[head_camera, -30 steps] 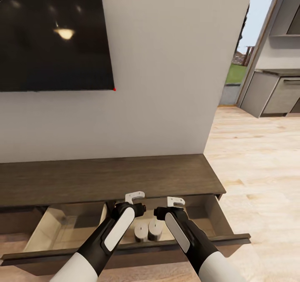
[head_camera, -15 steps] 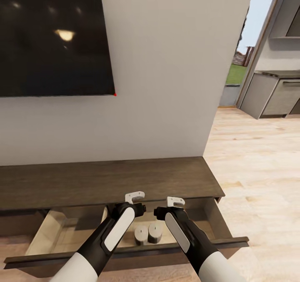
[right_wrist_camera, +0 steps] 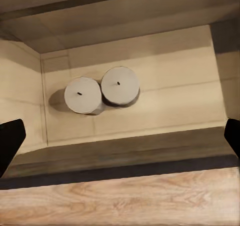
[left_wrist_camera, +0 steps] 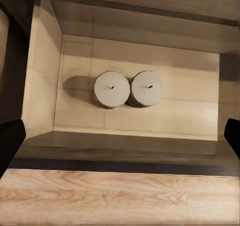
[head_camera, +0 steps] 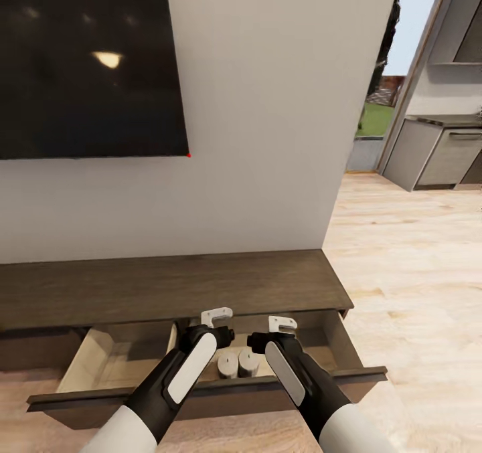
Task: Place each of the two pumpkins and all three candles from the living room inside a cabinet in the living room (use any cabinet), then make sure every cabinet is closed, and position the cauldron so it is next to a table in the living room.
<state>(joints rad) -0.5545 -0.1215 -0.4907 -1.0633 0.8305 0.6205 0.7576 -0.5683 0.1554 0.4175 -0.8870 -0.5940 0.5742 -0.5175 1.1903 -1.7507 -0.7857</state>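
Left gripper (head_camera: 217, 317), white-fingered on a black-and-white arm: wrist view has its dark fingertips at the two side edges, so spread wide, nothing between them. Right gripper (head_camera: 282, 322), same build: likewise wide and empty. Both hang side by side just above the near edge of the open drawer.

Below and between them, two short grey cylindrical candles (head_camera: 237, 364) with tiny wicks, standing upright and touching, on the pale floor of the right-hand compartment of the drawer (head_camera: 335, 344). Clearest from the left wrist (left_wrist_camera: 128, 88) and the right wrist (right_wrist_camera: 100, 90). Third candle, pumpkins, cauldron: no sighting from here.

The drawer belongs to the long, low, dark-brown wood-grain cabinet (head_camera: 167, 286) against the wall; pulled out toward me, its dark front panel (head_camera: 221, 391) nearest. Left compartment looks bare as far as can be seen.

Judgement: candle-stowing step, two of three in. With empty grippers, the next move calls either for fetching the remaining items or for pushing the front panel flat home; pushing evenly matters, as the panel is long.

Room: big black wall-mounted screen (head_camera: 87, 65) on a plain white wall (head_camera: 261, 138) above the cabinet. Light wood plank floor (head_camera: 415, 272) runs off right toward grey kitchen units (head_camera: 435, 152), daylight and greenery beyond an opening
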